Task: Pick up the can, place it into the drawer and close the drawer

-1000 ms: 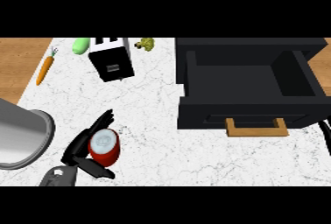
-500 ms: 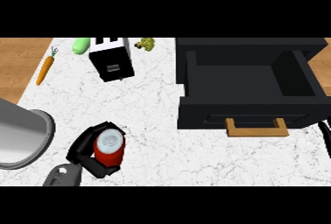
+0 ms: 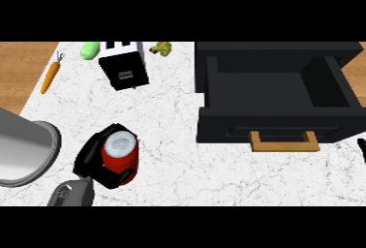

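On the counter's left | left hand (image 3: 97,160) curled round the red can (image 3: 118,154) | lift straight up before swinging right, keeping the can upright | open drawer (image 3: 275,92) lies well apart; bare marble between; grey pot (image 3: 25,150) crowds the left side | right hand (image 3: 361,147) barely shows, fingers unclear

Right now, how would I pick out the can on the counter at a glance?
Start at the big grey pot at the counter's left edge. Just to its right, the left hand is curled round the can, which is red with a pale top, the only red thing here.
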Robot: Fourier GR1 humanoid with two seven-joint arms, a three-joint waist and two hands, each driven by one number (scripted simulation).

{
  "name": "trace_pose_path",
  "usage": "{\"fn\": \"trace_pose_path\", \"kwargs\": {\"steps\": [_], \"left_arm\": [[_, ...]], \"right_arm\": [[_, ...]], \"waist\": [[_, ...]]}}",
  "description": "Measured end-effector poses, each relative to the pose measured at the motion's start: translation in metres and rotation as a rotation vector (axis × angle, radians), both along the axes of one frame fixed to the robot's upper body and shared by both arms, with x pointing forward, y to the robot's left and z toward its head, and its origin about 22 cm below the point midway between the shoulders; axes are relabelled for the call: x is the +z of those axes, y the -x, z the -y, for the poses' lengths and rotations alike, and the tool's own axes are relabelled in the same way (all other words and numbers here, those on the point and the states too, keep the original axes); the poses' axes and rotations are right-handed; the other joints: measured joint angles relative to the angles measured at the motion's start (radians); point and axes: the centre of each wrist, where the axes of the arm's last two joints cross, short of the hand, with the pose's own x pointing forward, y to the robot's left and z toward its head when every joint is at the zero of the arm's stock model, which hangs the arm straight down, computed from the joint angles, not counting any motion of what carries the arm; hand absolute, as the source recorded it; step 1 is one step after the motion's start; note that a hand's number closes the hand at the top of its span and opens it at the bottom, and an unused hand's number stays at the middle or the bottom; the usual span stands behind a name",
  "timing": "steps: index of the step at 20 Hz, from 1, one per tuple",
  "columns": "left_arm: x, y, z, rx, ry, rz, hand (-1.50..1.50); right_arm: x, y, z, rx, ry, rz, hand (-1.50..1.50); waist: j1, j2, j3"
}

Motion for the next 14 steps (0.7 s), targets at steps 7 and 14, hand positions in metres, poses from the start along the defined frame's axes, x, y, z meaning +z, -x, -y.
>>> {"fn": "trace_pose_path", "kwargs": {"steps": [7, 14], "left_arm": [[0.029, -0.025, -0.009, 0.365, -0.002, 0.039, 1.50], [0.080, -0.045, 0.026, 0.368, -0.028, 0.082, 1.50]], "right_arm": [[0.002, 0.001, 0.000, -0.008, -0.011, 0.006, -1.50], [0.004, 0.002, -0.002, -0.004, -0.008, 0.014, -1.50]], "waist": [[-0.002, 0.000, 0.000], [-0.005, -0.001, 0.000]]}}
